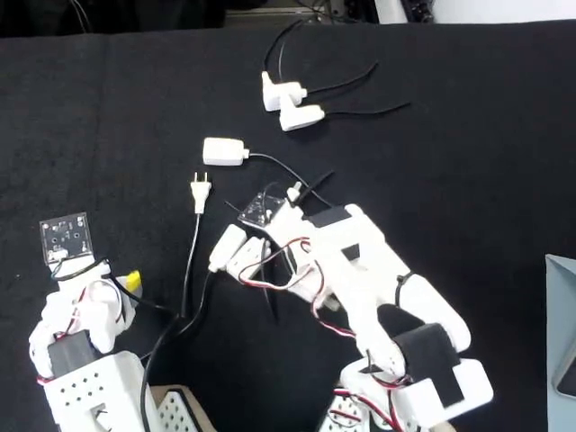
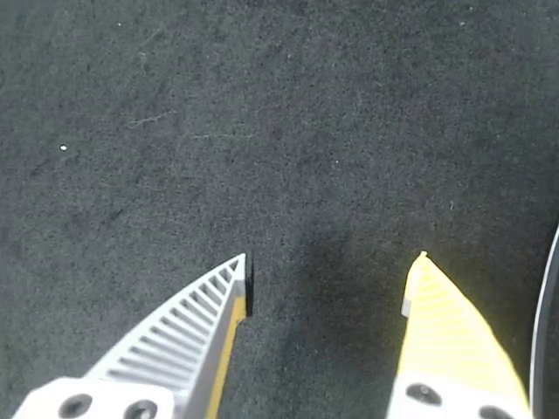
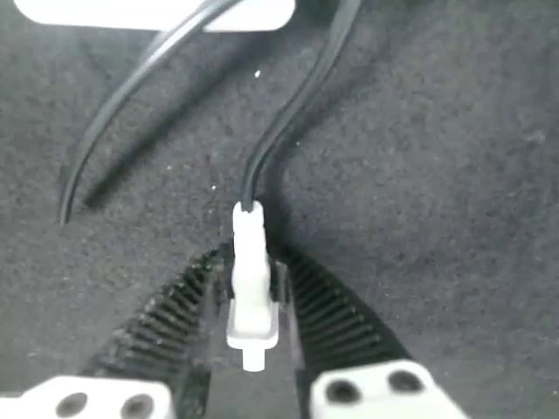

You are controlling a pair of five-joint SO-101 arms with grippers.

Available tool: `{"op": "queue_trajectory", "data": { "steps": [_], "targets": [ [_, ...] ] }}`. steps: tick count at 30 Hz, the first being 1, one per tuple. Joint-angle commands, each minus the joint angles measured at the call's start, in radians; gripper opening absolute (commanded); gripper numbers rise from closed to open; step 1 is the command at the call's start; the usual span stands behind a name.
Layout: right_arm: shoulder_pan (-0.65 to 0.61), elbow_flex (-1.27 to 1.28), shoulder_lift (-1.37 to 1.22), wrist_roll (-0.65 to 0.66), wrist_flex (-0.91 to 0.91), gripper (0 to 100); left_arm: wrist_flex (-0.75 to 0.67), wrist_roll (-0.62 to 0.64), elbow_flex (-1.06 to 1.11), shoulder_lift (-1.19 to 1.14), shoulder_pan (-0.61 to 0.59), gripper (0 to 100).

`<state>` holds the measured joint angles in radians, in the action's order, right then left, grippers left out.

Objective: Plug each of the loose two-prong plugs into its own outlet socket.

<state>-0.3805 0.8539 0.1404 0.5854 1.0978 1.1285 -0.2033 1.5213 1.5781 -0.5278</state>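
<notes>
Right gripper (image 3: 251,259) clamped on white plug (image 3: 248,305), black cord (image 3: 279,140) leading away. Left gripper (image 2: 334,258) spread apart over black cloth (image 2: 262,105).

My right gripper (image 3: 251,266) grips the body of the small white plastic plug (image 3: 249,301); the view's edge crops the white outlet block (image 3: 157,10).

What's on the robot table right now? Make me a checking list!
Surface: black cloth table, flat.
Job's things: two white outlet sockets at the far side; third white socket block; loose white two-prong plug lying on the cloth; small white plug.
Clutter: nothing seen.
Grippers: left gripper open over bare cloth; right gripper shut on the small white plug.
Cables: black cables trailing across the cloth.
Surroundings: grey-blue object at the right edge.
</notes>
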Motion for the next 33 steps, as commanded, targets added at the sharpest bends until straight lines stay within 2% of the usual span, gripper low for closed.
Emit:
{"op": "queue_trajectory", "data": {
  "steps": [1, 6, 33],
  "targets": [
    [0.011, -0.081, -0.004, -0.005, 0.077, 6.9, -0.018, -0.008, -0.008, 0.006, -0.007, 29],
    [0.012, -0.153, -0.007, -0.005, 0.173, 9.6, -0.018, -0.008, -0.008, 0.006, -0.007, 29],
    [0.012, -0.102, -0.008, -0.009, 0.18, 10.0, -0.018, -0.008, -0.007, 0.006, -0.007, 29]
  ]
}}
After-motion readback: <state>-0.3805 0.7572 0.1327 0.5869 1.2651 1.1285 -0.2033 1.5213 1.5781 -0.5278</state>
